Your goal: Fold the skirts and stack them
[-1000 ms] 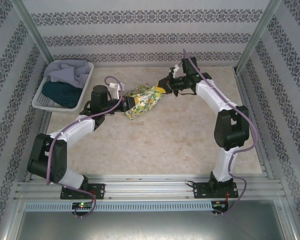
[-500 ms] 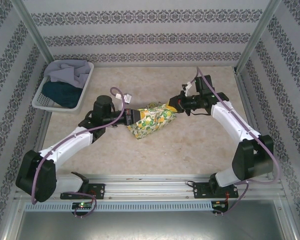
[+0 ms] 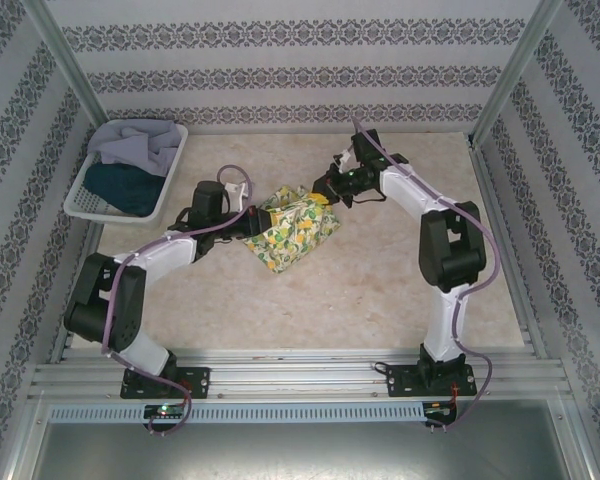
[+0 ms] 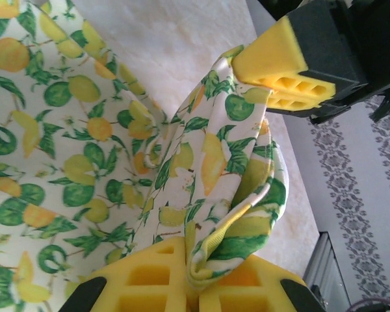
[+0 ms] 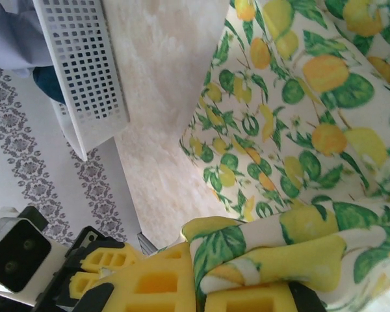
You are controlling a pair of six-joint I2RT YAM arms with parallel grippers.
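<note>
Basket [image 3: 110, 214] holds the grey skirt [image 3: 140, 145] and blue skirt [image 3: 120, 185]. Right of the basket, left gripper [image 3: 252, 216] is closed on an edge of the yellow skirt [image 3: 292, 228]; farther right, right gripper [image 3: 325, 190] pinches another edge. Both have lowered it nearer the table, probably shaking it flat before folding.

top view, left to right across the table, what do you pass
basket → left gripper → yellow skirt → right gripper
</note>
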